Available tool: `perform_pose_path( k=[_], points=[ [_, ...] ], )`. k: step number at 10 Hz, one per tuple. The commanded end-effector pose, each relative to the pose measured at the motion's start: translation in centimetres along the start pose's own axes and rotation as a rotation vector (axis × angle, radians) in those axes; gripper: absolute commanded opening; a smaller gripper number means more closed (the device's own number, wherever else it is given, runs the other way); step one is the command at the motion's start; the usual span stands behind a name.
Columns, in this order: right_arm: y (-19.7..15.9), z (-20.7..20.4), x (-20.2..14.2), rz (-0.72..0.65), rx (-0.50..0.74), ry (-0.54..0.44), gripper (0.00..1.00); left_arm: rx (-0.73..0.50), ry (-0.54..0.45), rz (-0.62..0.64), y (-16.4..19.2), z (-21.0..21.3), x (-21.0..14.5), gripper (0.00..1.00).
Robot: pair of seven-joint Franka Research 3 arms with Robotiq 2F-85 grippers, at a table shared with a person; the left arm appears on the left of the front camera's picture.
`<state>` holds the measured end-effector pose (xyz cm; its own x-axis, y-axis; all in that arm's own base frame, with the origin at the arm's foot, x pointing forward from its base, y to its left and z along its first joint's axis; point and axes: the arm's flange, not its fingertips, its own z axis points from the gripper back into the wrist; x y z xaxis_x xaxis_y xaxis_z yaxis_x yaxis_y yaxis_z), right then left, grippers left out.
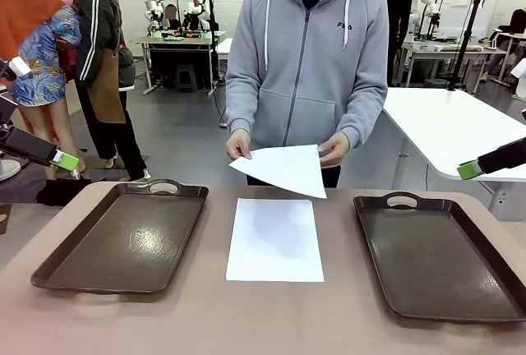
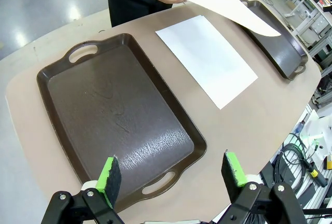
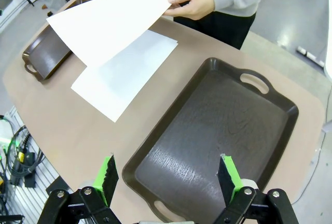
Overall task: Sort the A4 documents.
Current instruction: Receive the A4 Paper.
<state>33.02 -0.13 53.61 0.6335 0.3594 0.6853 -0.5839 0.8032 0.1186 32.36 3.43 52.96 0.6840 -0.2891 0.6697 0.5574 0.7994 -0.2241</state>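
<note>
Two A4 documents are showing: a flat sheet [image 1: 274, 240] and a lifted sheet [image 1: 283, 168]. Two brown trays are sitting on one table [image 1: 271, 314]: a left tray [image 1: 123, 240] and a right tray [image 1: 436, 260]. One person [image 1: 308, 51] is standing there, using two hands: one hand [image 1: 238, 145] and the other hand [image 1: 334, 148]. Two grippers are showing: the left gripper [image 2: 171, 172] and the right gripper [image 3: 167, 176]. Each gripper is showing two green pads [image 2: 109, 175], making four pads.

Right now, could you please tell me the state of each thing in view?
Left tray, flat on the table.
Right tray, flat on the table.
Lying sheet, flat on the table between the trays.
Held sheet, lifted in the person's hands.
Left gripper, open, holding nothing.
Right gripper, open, holding nothing.
</note>
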Motion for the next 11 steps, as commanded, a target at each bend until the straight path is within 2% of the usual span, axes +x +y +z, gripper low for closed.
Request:
perform_pose_path(
  k=[1, 11],
  points=[
    [-0.1, -0.15, -0.06, -0.002, 0.013, -0.002, 1.0, 0.001, 0.002, -0.013, 0.12, 0.08, -0.06, 1.0],
    [-0.1, -0.15, -0.06, -0.002, 0.013, -0.002, 1.0, 0.001, 0.002, -0.013, 0.12, 0.08, -0.06, 1.0]
  ],
)
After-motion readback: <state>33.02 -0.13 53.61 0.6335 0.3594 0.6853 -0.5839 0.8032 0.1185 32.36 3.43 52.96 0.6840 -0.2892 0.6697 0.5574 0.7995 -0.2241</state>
